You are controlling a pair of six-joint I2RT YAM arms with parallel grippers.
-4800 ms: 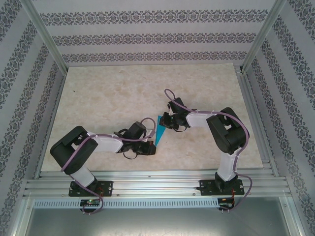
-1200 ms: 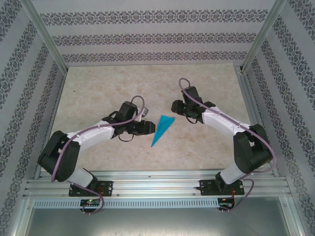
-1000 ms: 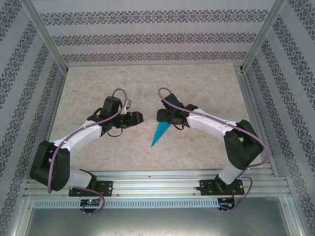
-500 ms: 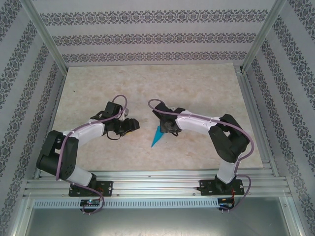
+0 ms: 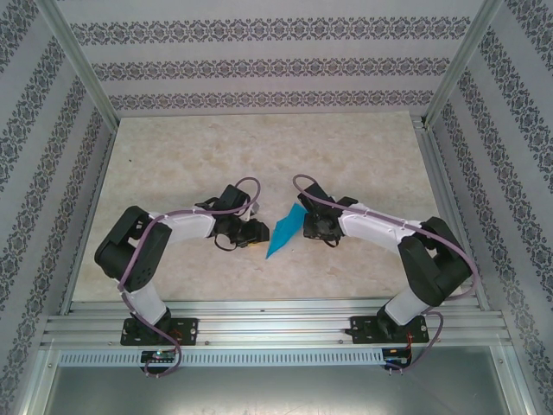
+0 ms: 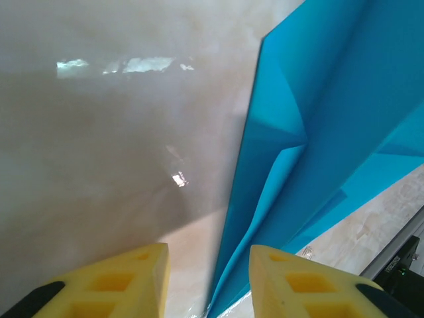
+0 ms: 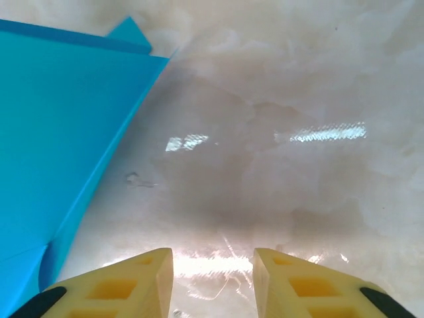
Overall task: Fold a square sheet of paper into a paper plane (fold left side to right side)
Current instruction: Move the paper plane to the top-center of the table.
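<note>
The creased cyan paper plane point(image 5: 283, 232) lay on the marbled worktop point(image 5: 173, 156) between the two arms. The left claw point(image 6: 207, 252) stood spread, the plane's edge running in between its fingers. The right claw point(image 7: 212, 253) stood spread just beside the plane.

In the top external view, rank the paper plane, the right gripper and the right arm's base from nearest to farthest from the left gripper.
From the left gripper:
1. paper plane, just to its right.
2. right gripper, on the plane's other side.
3. right arm's base, far off at the lower right.
</note>
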